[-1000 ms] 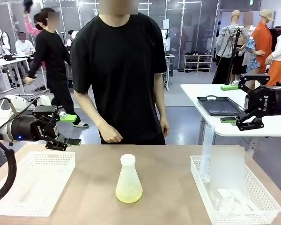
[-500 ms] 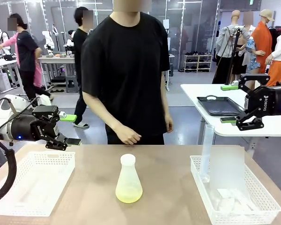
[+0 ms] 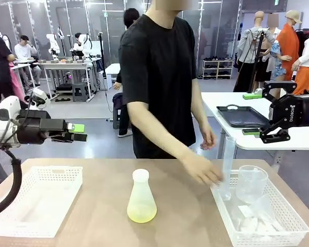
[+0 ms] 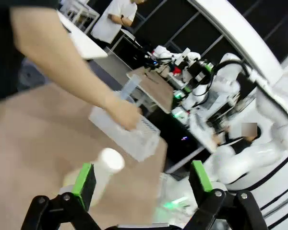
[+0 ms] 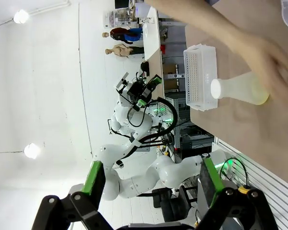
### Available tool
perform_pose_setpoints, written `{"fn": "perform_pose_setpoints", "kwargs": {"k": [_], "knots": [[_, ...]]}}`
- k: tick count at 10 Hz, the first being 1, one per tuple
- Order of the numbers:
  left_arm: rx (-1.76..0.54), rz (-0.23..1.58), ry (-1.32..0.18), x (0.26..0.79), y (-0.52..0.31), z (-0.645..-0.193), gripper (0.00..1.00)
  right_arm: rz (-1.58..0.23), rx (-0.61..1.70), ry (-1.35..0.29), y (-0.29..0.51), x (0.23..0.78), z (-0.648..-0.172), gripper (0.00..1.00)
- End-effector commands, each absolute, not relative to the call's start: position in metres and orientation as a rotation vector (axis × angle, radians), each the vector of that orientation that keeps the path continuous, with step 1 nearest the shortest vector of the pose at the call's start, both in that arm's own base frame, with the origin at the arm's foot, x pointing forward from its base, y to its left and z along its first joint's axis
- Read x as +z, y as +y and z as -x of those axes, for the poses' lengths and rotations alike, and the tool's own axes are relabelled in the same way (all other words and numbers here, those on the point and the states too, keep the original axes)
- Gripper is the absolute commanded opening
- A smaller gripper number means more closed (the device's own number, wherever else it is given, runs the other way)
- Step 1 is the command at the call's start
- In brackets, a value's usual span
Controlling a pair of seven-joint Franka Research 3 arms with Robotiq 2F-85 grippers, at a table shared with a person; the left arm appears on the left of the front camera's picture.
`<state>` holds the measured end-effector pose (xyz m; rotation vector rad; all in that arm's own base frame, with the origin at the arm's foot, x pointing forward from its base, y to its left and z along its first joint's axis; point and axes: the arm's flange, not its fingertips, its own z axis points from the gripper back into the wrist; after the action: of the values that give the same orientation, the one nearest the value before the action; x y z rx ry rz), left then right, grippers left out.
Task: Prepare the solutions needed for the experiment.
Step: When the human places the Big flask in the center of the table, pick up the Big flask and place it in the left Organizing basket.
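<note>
A translucent conical flask [image 3: 141, 195] stands upright at the table's middle with a small pool of pale yellow-green solution [image 3: 141, 213] in its base. It also appears as the flask [image 4: 102, 172] and the flask [image 5: 241, 89] in the wrist views. My left gripper [image 3: 78, 133] hovers open, high over the left basket and well left of the flask. My right gripper [image 3: 253, 114] hangs open, high at the right above the right basket. The person's hand [image 3: 205, 171] reaches into the right basket beside a tall clear cylinder [image 3: 227, 167].
A white mesh basket [image 3: 20, 226] lies at the table's left. The right basket [image 3: 286, 226] holds the cylinder, a clear beaker [image 3: 251, 183] and small plastic pieces. A side table with a black tray [image 3: 240, 116] stands behind my right gripper.
The person has stepped right and stretched a hand to the right basket, where a beaker now shows. My left gripper has turned and shifted slightly. The right arm has stayed still.
</note>
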<state>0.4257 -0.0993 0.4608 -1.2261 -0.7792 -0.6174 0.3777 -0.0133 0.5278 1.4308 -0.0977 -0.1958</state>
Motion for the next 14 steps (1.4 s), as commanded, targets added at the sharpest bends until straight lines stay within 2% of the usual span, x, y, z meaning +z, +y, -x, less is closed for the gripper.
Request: {"fn": "perform_pose_setpoints", "kwargs": {"k": [1,2,5,6,13,14], "knots": [[-0.811,1.008,-0.975,0.445,-0.115,-0.434,1.0,-1.435,-0.194,-0.1,-0.013,0.529,-0.377,1.0],[-0.869,0.875,-1.065,0.441,-0.118,-0.433,1.0,-1.435,-0.194,-0.1,-0.013,0.529,-0.377,1.0],[-0.851,0.843,-1.168,0.435,-0.117,-0.433,1.0,-1.435,-0.194,-0.1,-0.013,0.529,-0.377,1.0],[-0.876,0.872,-1.122,0.436,-0.116,-0.43,1.0,-1.435,-0.194,-0.1,-0.013,0.529,-0.377,1.0],[-0.882,0.852,-1.125,0.442,-0.108,-0.433,1.0,-1.435,-0.194,-0.1,-0.013,0.529,-0.377,1.0],[-0.932,0.763,-1.205,0.433,-0.122,-0.446,1.0,-1.435,-0.194,-0.1,-0.013,0.529,-0.377,1.0]]}}
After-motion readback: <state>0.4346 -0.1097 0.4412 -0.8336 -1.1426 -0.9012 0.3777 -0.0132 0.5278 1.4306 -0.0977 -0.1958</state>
